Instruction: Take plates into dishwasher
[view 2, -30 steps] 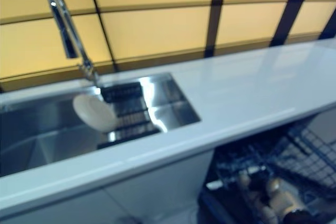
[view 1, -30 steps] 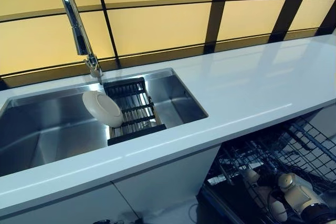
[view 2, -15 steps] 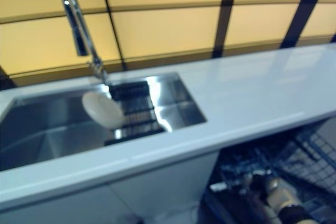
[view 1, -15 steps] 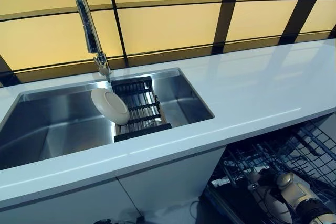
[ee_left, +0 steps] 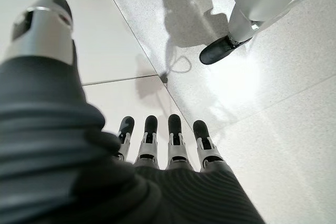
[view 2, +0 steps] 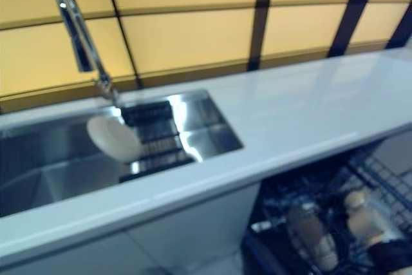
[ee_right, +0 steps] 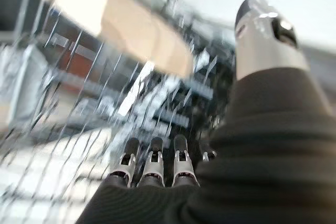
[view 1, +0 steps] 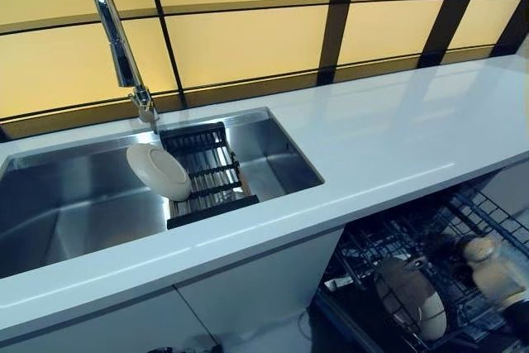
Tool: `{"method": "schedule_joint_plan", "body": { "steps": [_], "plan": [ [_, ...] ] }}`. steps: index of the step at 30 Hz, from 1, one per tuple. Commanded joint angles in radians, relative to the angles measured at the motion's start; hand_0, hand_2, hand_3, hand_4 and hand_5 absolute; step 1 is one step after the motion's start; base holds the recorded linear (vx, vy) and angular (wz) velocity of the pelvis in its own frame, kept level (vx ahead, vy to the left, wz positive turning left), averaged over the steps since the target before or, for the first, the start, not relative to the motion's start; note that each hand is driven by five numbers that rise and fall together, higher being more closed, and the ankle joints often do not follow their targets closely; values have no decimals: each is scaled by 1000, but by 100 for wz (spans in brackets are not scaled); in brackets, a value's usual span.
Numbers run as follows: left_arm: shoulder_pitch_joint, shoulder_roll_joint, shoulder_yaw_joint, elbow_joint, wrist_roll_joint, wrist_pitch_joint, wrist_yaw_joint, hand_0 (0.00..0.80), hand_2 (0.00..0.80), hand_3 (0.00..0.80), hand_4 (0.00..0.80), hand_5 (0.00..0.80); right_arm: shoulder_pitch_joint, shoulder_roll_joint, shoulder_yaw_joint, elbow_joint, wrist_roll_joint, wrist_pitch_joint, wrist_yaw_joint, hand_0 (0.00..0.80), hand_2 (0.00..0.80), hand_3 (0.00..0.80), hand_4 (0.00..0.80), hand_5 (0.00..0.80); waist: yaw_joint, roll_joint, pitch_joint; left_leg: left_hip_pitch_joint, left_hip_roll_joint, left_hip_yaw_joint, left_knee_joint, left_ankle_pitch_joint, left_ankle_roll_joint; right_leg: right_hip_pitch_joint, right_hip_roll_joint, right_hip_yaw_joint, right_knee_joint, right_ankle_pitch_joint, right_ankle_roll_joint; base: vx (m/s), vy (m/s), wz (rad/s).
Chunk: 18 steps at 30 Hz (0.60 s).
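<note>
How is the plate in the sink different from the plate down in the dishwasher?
The plate in the sink leans on a black drying rack; the plate in the dishwasher stands among the wire basket prongs. The sink one sits up by the faucet; the dishwasher one is beside the right hand. Both are round and pale.

"Where are the plates?"

"One round cream plate [view 1: 411, 298] stands on edge in the black wire dishwasher rack [view 1: 488, 219], tilted slightly, just beside the robot's right hand [view 1: 493, 269] and apart from it, on the side toward the sink."

"And the other?"

"A round white plate [view 1: 158, 172] leans tilted against the black slatted drying rack [view 1: 207, 174] in the steel sink [view 1: 74, 204], well apart from that hand, up at counter level."
</note>
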Motion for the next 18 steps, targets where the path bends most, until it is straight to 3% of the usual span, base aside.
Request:
{"method": "schedule_joint_plan", "body": {
  "steps": [1, 12, 18],
  "plan": [
    [-44, 59, 27, 43, 20, -9, -13, 0, 0, 0, 0, 0, -37, -72, -40, -40, 66, -11, 21, 0, 0, 0, 0, 0, -11, -65, -26, 15, 0, -29, 3, -35, 18, -5, -65, 10, 15, 20, 110, 11, 14, -5],
    [-35, 43, 24, 119, 6, -79, 7, 0, 0, 0, 0, 0, -13, -177, -127, -33, 179, 12, 11, 0, 0, 0, 0, 0, -27, -88, -50, 18, 0, -16, 3, -39, 23, 2, -53, 19, 14, 16, 106, 8, 8, -6],
    [-36, 44, 4, 149, 5, -104, 21, 0, 0, 0, 0, 0, -62, -230, -162, 54, 265, 18, -141, 0, 0, 0, 0, 0, -17, -100, -55, 18, 2, -22, 3, -38, 23, 7, -52, 12, 13, 17, 106, 0, 0, 0]
  ]
}}
